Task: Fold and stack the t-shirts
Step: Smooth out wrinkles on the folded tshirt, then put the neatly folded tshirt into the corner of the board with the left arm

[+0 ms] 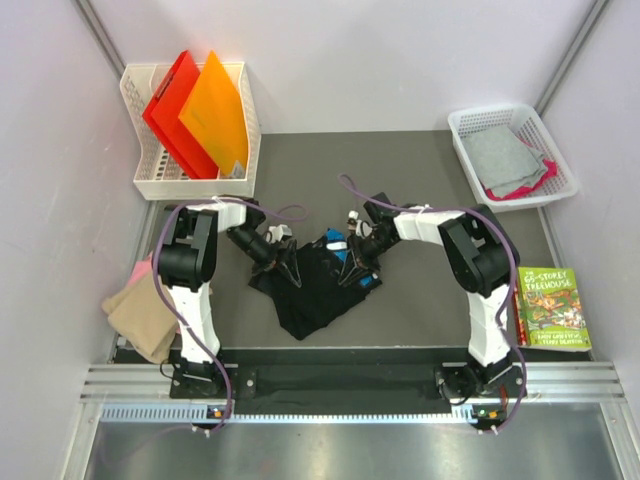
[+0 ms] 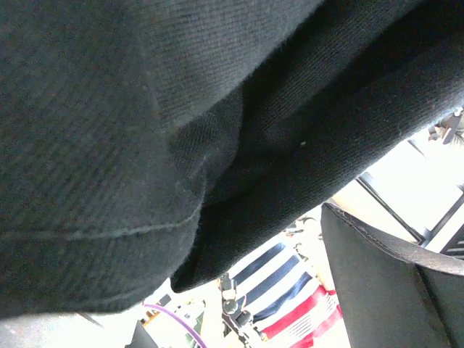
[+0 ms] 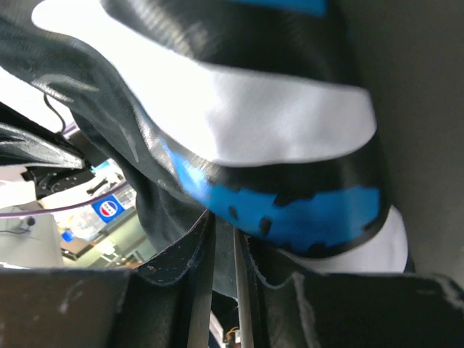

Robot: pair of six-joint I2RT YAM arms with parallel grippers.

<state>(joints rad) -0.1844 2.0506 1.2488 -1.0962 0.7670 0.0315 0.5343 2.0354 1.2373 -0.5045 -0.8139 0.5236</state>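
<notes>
A black t-shirt [image 1: 315, 295] lies crumpled in the middle of the dark table, its blue and white print turned up near the right arm. My right gripper [image 1: 352, 268] is shut on a fold of that shirt. In the right wrist view the jaws [image 3: 225, 239] stand almost together with black cloth pinched between them, and the blue patch [image 3: 312, 210] sits just above. My left gripper [image 1: 283, 262] is at the shirt's left edge and stands open. Black cloth [image 2: 145, 109] drapes over the left wrist view, where only one finger [image 2: 384, 275] shows.
A tan t-shirt [image 1: 140, 315] lies over a pink one [image 1: 140, 270] at the table's left edge. At the back left, a white basket [image 1: 150, 185] holds red [image 1: 175, 110] and orange [image 1: 215, 115] folders. Another basket [image 1: 462, 150] at the back right holds grey and pink cloths. A picture book [image 1: 552, 308] lies right.
</notes>
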